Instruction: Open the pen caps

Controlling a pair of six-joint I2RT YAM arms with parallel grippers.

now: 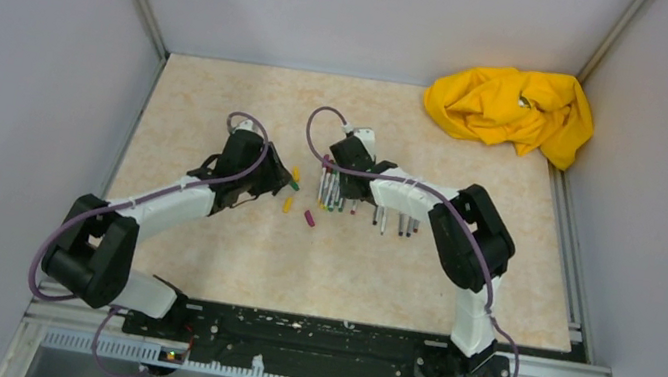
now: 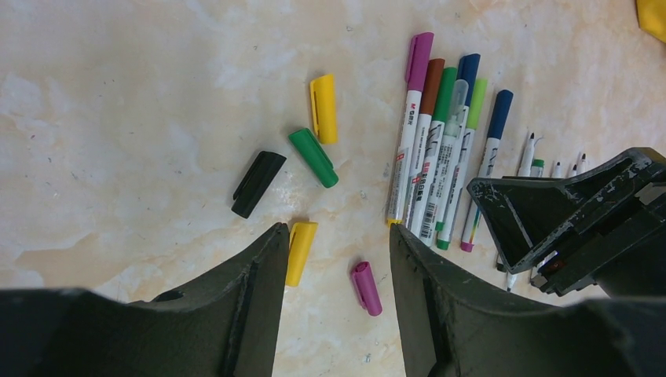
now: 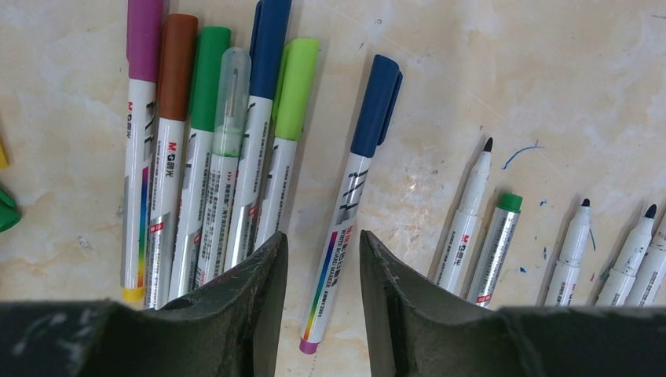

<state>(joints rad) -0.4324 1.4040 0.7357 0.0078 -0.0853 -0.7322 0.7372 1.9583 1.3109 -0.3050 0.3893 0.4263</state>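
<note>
The right arm's jaws stand open, with one finger on each side of the lower barrel of the dark-blue-capped pen, and I see no contact with it. This pen lies near the middle of the desk, a little toward the far edge. It is just apart from the bundle of capped pens on its left-edge side and from the uncapped pens on its right-edge side. In my judgement the step now is to close on this barrel, and it is best done low, near the coloured end, so that the dark-blue cap is left wholly free. The pen lies a bit slanted in the gap, so the jaws should be centred first. Otherwise one finger may push it against the lime-capped pen beside it. After closing, a small lift would take it away from its neighbours. The left arm's jaws are open too and hold nothing. They hover over loose caps on the left-edge side of the pens: a yellow cap touching or just beside one finger, a magenta cap in the gap, and a black cap and a green cap further out. These jaws should grip only the cap and pull straight along the pen, not sideways. The yellow cloth in the far right corner is well apart.
</note>
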